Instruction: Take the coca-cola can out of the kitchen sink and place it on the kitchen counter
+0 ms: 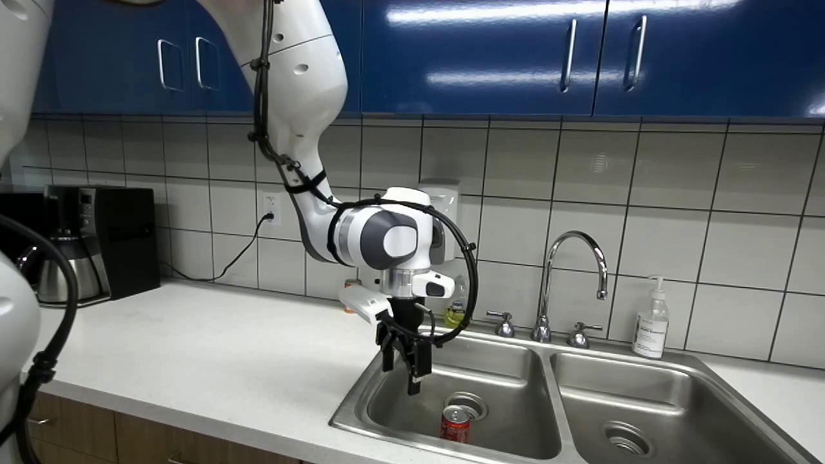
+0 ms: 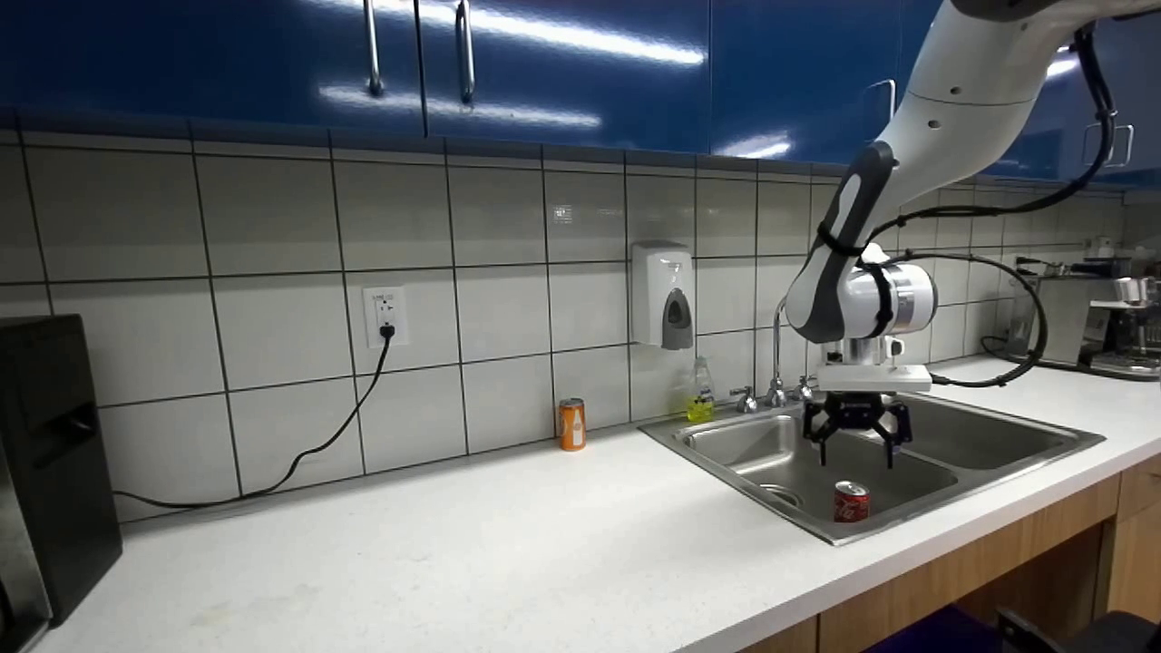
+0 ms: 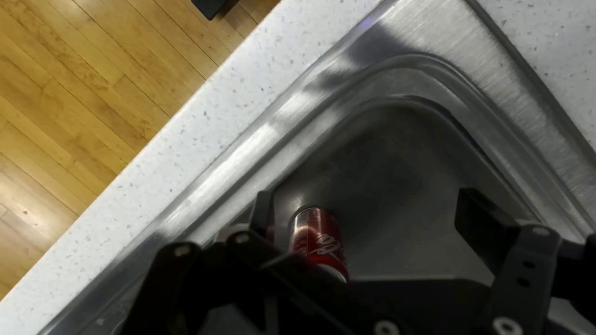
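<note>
Wrist view: the gripper (image 3: 365, 202) gapes, empty, over the sink (image 3: 437, 28), presumably spread to straddle the can (image 3: 320, 237) standing inside; both exterior views show it upright near the drain (image 1: 472, 400).

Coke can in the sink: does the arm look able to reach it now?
Probably yes: the gripper is open above the sink, and nothing visible blocks the upright can. The wrist view shows it off-centre in the gripper's gap, so a shift may help.
</note>
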`<state>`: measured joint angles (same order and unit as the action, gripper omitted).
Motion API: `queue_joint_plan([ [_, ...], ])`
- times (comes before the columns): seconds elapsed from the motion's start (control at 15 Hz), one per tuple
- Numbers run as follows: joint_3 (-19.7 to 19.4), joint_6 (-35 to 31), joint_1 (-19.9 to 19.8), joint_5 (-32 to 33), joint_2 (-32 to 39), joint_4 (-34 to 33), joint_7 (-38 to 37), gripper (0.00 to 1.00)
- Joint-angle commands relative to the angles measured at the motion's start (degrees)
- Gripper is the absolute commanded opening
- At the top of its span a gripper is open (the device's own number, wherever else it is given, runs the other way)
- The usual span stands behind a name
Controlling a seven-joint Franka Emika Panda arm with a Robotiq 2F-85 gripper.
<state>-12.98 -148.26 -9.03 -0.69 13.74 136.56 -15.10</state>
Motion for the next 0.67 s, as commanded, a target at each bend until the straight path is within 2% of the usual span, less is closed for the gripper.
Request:
queue_joint_plan([
  [0.0, -0.6, -0.6, -1.2, 0.3, 2.5, -2.3, 2.9, 1.0],
  [0.6, 0.3, 0.7, -4.8, -1.8, 15.6, -14.6, 9.0, 1.0],
])
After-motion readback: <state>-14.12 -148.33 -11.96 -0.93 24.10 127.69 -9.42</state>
